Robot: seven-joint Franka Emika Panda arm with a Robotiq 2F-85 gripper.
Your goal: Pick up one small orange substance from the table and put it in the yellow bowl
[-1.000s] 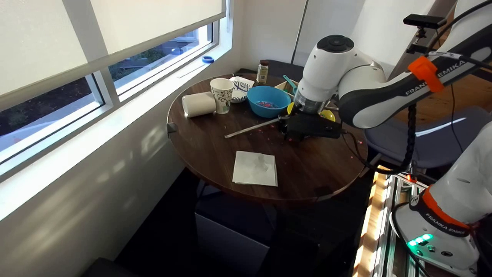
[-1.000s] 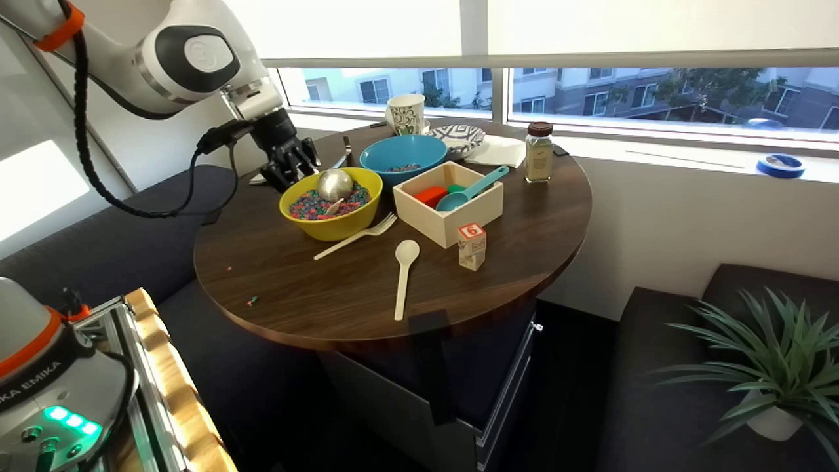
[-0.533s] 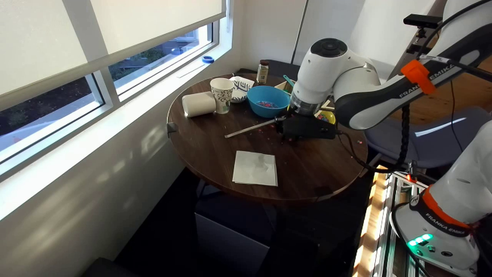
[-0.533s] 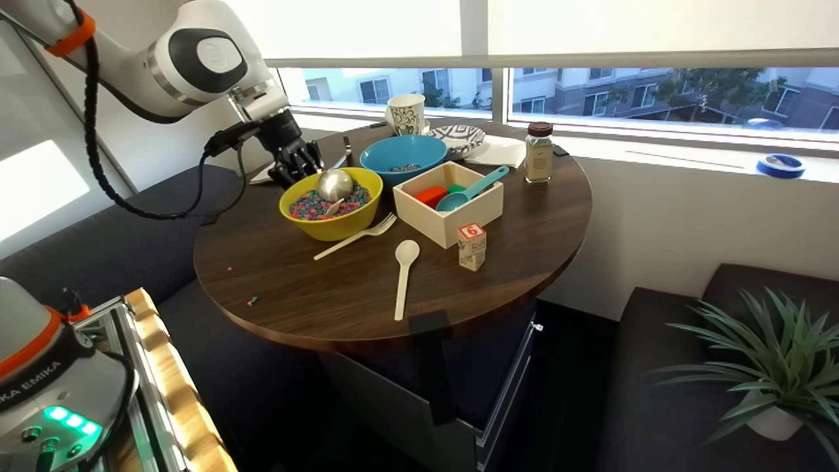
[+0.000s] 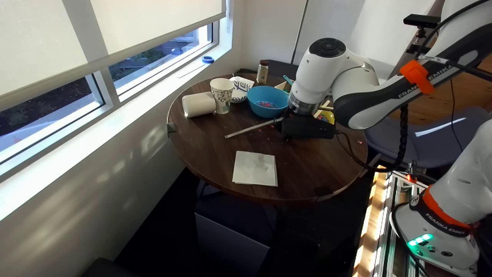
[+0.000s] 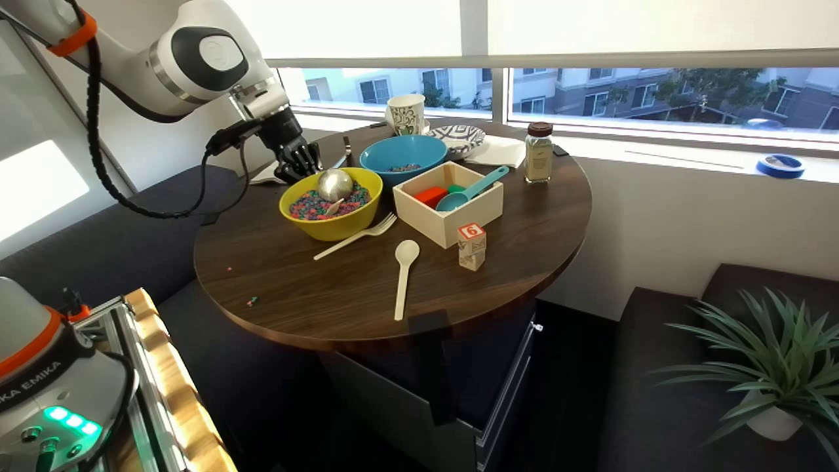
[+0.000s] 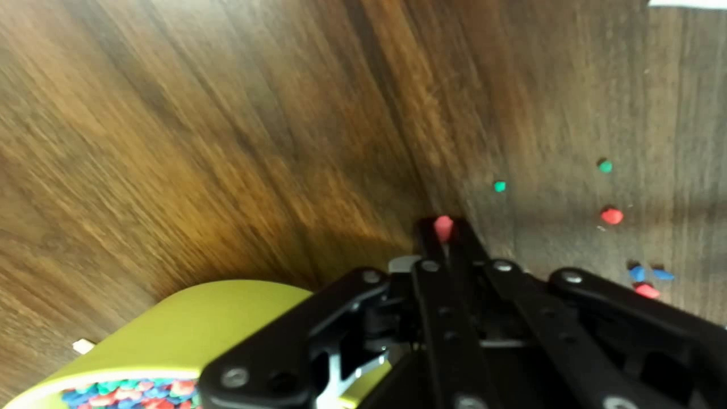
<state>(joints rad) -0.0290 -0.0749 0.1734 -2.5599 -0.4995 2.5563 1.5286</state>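
Note:
In the wrist view my gripper (image 7: 445,234) is shut at its tips on a small orange substance (image 7: 443,227), a reddish-pink grain. The tips are low at the dark wooden table (image 7: 318,142); whether they touch it I cannot tell. Close beside the gripper stands the yellow bowl (image 7: 227,312), partly covered by the finger linkage. Coloured grains and a round metal ball fill part of the yellow bowl (image 6: 337,229) in an exterior view, with my gripper (image 6: 303,174) just behind its rim. The arm partly hides the yellow bowl (image 5: 328,116) in an exterior view.
Loose red (image 7: 611,216), green (image 7: 500,186) and blue grains (image 7: 637,274) lie right of the fingers. Around stand a blue bowl (image 5: 265,112), a wooden box (image 6: 419,216), a fork (image 6: 354,242), a spoon (image 6: 401,282), stacked blocks (image 6: 472,246) and a long strip (image 5: 250,129).
The arm has shifted slightly, leftward in one exterior view and rightward in the other, and a little lower. The jaws, parted earlier, have come together. The bowls have stayed put.

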